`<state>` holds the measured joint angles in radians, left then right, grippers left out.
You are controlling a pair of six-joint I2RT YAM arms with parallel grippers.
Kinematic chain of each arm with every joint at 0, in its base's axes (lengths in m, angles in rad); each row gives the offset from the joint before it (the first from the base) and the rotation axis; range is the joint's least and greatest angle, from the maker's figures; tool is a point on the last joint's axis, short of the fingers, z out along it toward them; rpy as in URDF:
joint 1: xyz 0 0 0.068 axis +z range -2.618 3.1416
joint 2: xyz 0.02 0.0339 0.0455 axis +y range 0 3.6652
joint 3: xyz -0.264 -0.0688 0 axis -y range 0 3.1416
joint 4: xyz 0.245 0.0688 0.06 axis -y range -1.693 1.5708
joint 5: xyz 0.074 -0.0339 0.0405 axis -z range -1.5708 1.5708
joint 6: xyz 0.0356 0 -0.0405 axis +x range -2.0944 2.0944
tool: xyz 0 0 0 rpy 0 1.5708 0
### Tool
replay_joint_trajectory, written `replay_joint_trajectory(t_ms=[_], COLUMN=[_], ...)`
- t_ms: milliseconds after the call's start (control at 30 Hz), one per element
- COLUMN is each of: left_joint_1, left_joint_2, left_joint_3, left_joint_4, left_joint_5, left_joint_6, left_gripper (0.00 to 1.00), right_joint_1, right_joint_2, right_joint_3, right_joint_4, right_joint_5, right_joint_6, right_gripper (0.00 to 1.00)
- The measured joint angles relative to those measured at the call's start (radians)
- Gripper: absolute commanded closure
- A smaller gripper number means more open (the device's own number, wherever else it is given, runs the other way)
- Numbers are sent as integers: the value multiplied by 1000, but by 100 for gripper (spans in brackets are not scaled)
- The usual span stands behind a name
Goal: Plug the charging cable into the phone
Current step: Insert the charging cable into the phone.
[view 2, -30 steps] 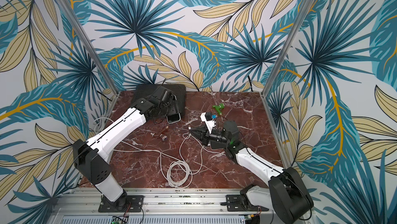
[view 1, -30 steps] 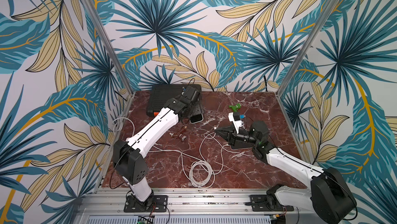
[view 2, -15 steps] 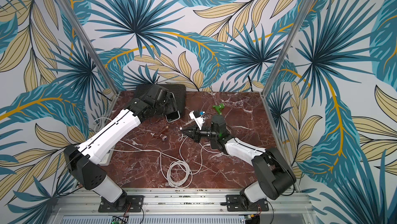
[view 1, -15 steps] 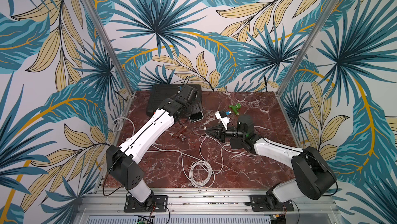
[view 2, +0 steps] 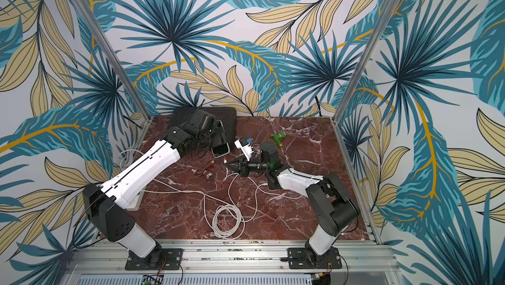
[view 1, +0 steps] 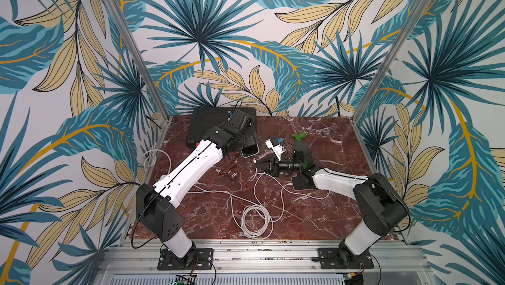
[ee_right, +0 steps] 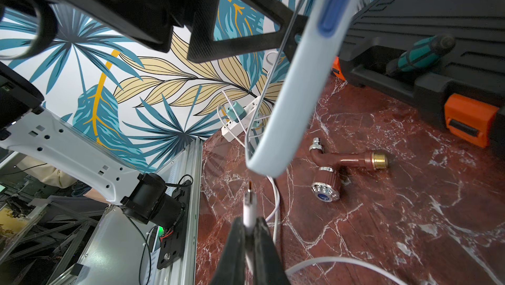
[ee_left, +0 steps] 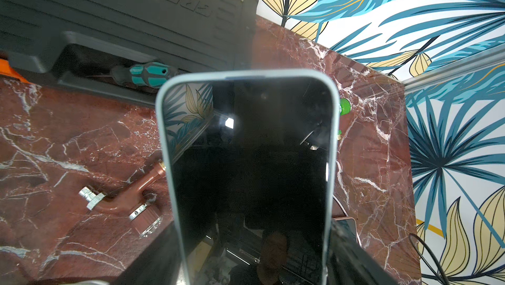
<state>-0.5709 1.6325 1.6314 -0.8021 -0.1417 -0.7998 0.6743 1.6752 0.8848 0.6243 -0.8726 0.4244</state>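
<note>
The phone [ee_left: 246,160], dark-screened in a pale blue case, is held off the marble and tilted, with my left gripper [ee_left: 251,264] shut on its two long sides. In both top views the phone [view 1: 250,149] [view 2: 220,149] pokes out beside the left wrist. My right gripper [ee_right: 247,229] [view 1: 257,163] is shut on the white plug [ee_right: 249,204] of the charging cable [view 1: 257,222]. The plug's metal tip points at the phone's rounded end [ee_right: 269,170], a small gap short of it. The port itself is not visible.
A black tool case [view 1: 207,122] with orange latches lies at the back left, a teal screwdriver [ee_left: 147,74] in its recess. A copper pipe fitting [view 1: 225,170] and a green fitting [view 1: 298,136] lie on the marble. Loose cable loops trail toward a white power strip [ee_right: 237,122].
My right gripper has carried the plug leftward, closing on the phone's end. The left arm shifted slightly and still holds the phone in about the same place.
</note>
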Motion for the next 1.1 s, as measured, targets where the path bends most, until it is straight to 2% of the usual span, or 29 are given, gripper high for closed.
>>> replay_joint_trajectory(t_ms=[1100], left_joint_1=[-5], left_joint_2=[2], left_joint_3=[-71], left_joint_4=[61], left_joint_5=[30], left_joint_6=[24], left_gripper=[100], right_joint_1=[6], right_joint_2=[33], right_joint_3=[2], right_joint_4=[56], right_joint_5=[-4], right_joint_6=[67], right_gripper=[100])
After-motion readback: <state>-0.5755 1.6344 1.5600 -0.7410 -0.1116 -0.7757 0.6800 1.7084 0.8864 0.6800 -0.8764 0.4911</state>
